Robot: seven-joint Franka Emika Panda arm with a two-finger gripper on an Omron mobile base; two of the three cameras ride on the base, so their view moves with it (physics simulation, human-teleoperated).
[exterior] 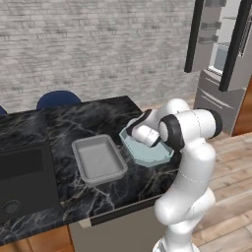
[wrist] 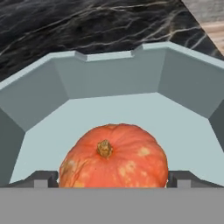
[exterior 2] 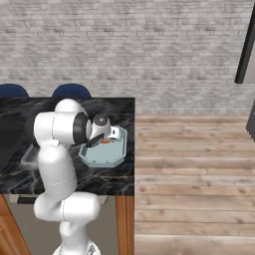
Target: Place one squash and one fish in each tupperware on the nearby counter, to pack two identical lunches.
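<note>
1 squash (wrist: 113, 156) sits in the tupperware (wrist: 113, 74), gripper (wrist: 113, 178) fingers still around it; next move: lift out, fetch a fish

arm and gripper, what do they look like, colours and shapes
The arm is glossy white, built of rounded tubular links with dark bands at its joints. The gripper ends in two small dark grey, blocky fingertips. No cables or markings are visible.

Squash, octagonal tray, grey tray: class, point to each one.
Squash (wrist: 114, 156): hand view, its orange skin below the stem.
Octagonal tray (wrist: 113, 72): hand view, its far wall.
Grey tray (exterior: 98, 158): left base view, its bare floor.
</note>
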